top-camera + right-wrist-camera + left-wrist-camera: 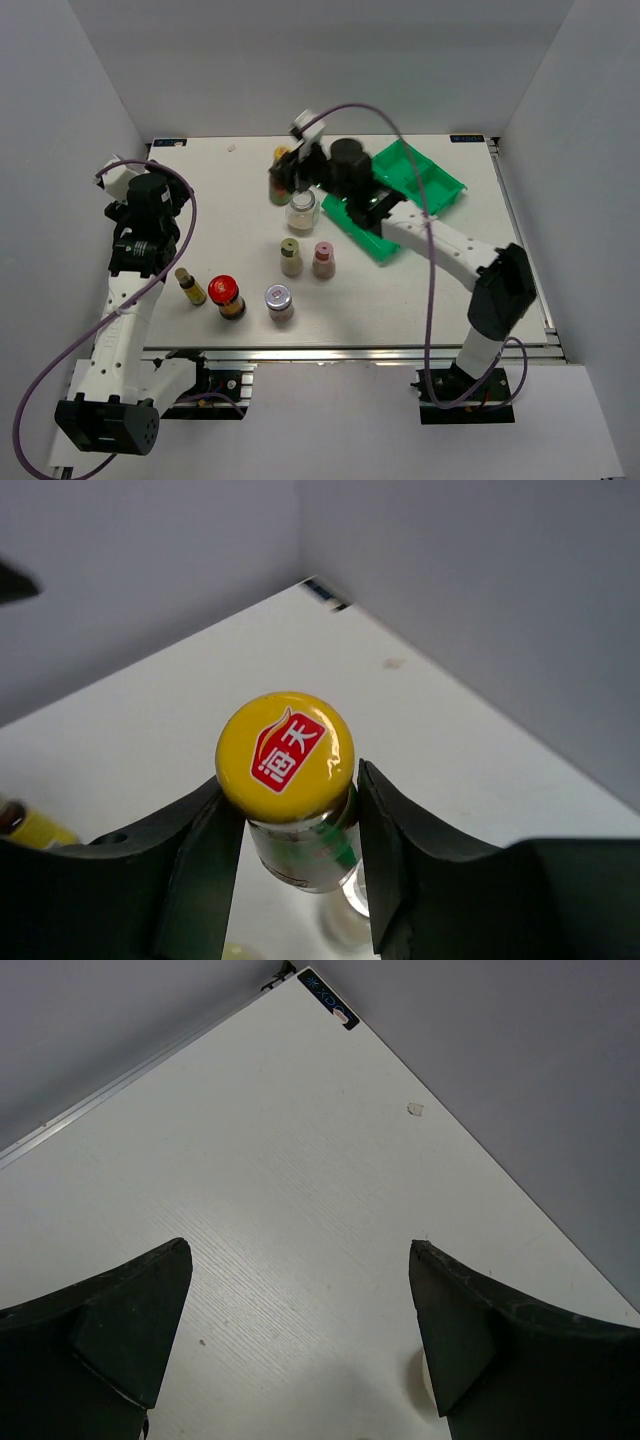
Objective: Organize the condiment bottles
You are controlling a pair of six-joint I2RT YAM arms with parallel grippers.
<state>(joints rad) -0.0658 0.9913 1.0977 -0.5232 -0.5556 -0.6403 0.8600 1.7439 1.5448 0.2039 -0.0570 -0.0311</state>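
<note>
Near edge, lower centre of the top view: three containers stand upright in a row on the white bench (230,210), each apart from the next. From the left they are a small dark bottle with a yellow cap (190,286), a dark jar with a red lid (227,296) and a jar with a silver lid (279,302).

Behind them, mid-frame, a pale shaker with a yellow-green cap (291,257) and a pale shaker with a pink cap (323,260) stand side by side, not touching. Bare bench surface shows to the right of this group, out to the right edge rail.

Farther back, a wider clear glass jar (302,210) stands just beside the right gripper (295,810). That gripper is clamped on a second dark bottle with a yellow cap (290,780), its fingers on the neck just under the cap. The bottle's base is clear of the bench.

Upper right, a green compartmented plastic tray (420,190) lies skewed to the bench edges, with the right arm crossing over its middle.

At the left, the left gripper (300,1250) has its jaws spread wide with nothing between them. It faces bare bench running to the far corner, where one small pale speck (415,1110) lies near the back edge.
</note>
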